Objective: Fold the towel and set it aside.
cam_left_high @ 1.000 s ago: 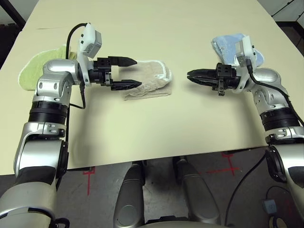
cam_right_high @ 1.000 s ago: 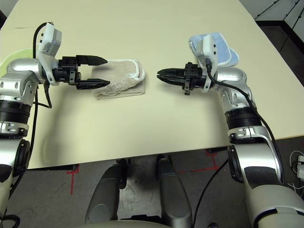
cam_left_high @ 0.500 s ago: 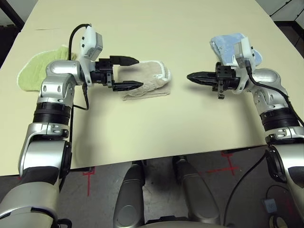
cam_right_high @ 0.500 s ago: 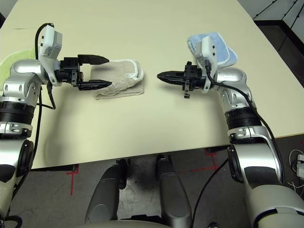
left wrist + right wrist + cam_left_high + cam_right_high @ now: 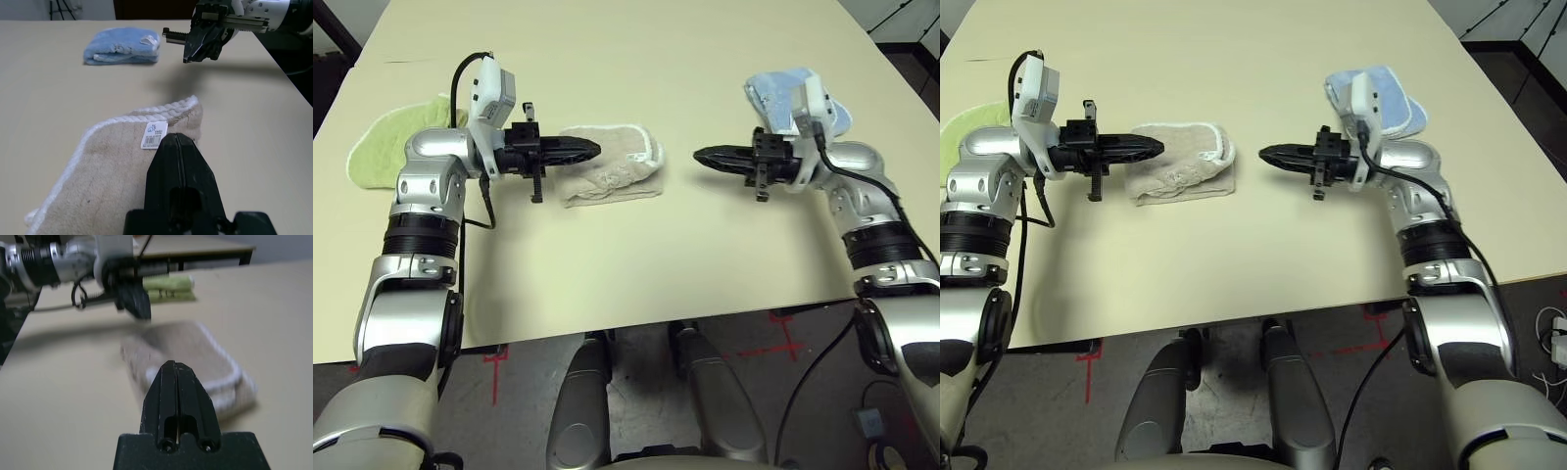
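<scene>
— Where is the towel (image 5: 610,171) to be found?
— It is seen folded into a small bundle on the pale worktop (image 5: 636,255), left of centre, its white piped edge turned toward the right and a small white label shown on top in the left wrist view.

— How are the jaws set?
— The left gripper (image 5: 588,149) is held over the towel's left end with its jaws pressed together and nothing gripped. The right gripper (image 5: 702,156) is held well apart from the towel, pointed at it, its jaws likewise closed on nothing.

— What else is laid on the surface?
— A light blue cloth (image 5: 1400,103) is folded behind the right arm, and a green cloth (image 5: 386,147) is folded near the left edge.

— Is open room left?
— A broad bare stretch is seen between the towel and the near edge, beyond which grey floor (image 5: 803,362) with red tape marks is visible.
</scene>
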### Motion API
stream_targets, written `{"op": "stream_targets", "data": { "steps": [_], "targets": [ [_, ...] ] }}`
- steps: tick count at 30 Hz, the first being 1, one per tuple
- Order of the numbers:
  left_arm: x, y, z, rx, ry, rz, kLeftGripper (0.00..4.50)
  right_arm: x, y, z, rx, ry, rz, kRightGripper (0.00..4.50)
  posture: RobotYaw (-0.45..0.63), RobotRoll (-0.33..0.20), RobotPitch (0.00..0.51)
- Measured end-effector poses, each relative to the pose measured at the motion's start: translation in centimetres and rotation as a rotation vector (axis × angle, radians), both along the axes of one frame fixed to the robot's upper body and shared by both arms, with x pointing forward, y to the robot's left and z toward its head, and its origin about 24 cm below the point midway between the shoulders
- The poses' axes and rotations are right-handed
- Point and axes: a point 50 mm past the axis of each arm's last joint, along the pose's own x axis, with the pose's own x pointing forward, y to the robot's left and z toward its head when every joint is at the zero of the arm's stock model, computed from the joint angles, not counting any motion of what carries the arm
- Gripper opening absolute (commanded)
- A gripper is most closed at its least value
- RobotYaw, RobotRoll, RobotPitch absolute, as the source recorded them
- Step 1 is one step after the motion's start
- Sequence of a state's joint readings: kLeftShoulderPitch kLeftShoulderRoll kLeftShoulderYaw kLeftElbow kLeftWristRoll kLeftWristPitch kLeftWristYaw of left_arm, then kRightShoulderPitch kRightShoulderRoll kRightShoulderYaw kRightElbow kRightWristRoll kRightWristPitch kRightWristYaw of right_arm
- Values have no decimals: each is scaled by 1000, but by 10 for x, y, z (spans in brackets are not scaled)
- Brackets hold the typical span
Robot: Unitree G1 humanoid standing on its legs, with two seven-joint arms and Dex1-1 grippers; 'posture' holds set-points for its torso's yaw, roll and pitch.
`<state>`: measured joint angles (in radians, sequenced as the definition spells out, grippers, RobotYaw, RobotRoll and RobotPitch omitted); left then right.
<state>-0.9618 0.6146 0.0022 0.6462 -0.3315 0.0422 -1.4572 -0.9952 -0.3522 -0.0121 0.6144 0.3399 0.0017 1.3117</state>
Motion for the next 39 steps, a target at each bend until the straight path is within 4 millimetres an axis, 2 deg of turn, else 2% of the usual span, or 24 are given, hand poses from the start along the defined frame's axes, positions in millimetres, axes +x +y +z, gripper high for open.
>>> {"op": "stream_targets", "data": {
  "steps": [4,7,12,17,20,30,33,39],
  "targets": [
    [0,-1,0,0,-2,0,29,5,29,14,57,-4,46,0,52,0,247],
    [0,-1,0,4,-3,3,29,7,39,14,46,5,58,0,62,0,249],
    [0,2,0,21,-5,23,29,10,51,7,-93,17,67,0,67,0,252],
    [0,9,1,44,-3,48,29,14,50,-5,-276,69,58,0,68,0,257],
    [2,11,-4,34,25,66,29,16,50,-15,-321,97,47,0,70,0,263],
    [12,0,-36,32,91,75,29,23,53,-45,-314,175,-39,0,55,0,272],
    [13,3,-44,42,110,99,29,26,48,-54,-313,188,-94,0,54,0,274],
    [14,9,-49,58,118,123,29,28,44,-58,-303,172,-136,0,59,0,277]
  ]
}}
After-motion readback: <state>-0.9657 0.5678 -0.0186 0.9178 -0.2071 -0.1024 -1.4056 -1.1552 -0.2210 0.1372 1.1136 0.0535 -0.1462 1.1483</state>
